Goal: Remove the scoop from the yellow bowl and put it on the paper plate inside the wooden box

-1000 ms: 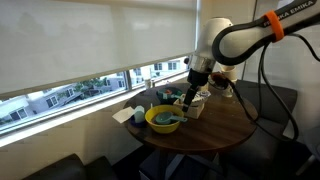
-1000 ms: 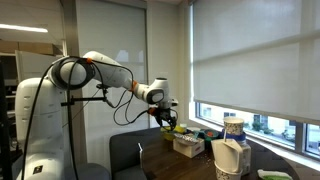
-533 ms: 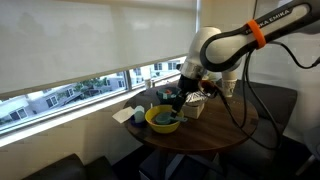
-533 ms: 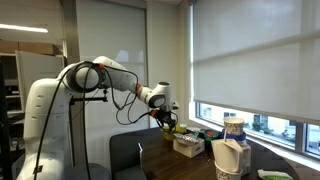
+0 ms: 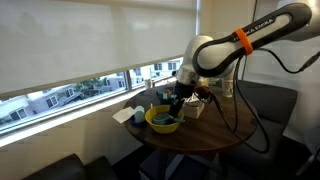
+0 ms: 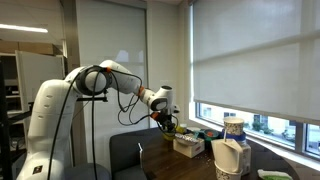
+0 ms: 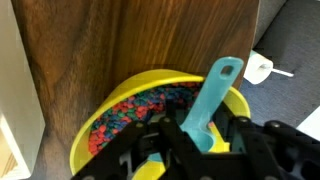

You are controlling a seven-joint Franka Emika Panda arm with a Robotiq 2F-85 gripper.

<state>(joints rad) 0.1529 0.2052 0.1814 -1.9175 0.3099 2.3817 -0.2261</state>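
The gripper point(image 5: 178, 100) was brought lower and leftward over the yellow bowl point(image 5: 163, 121) at frame centre, its fingers point(image 7: 168, 140) held apart astride the scoop point(image 7: 213, 100), nothing clamped.

An exterior view stands well back from the round wooden table point(image 5: 215, 135) and faces across it toward the window blind point(image 5: 90, 45). The arm point(image 5: 240, 42) enters from the right, and the yellow bowl point(image 5: 163, 120) sits mid-frame.

An exterior view stands low and faces along the blind point(image 6: 250, 50). The robot base point(image 6: 45, 130) is at left, and beige cups point(image 6: 232, 140) are near the lens at right.

Both exterior views share the arm, the gripper point(image 5: 178, 98) point(image 6: 165, 120) and the blind.

The wrist view looks steeply down at close range. The yellow bowl point(image 7: 88, 135) and scoop point(image 7: 210, 95) fill the lower frame over bare tabletop, and the gripper enters from the bottom edge.
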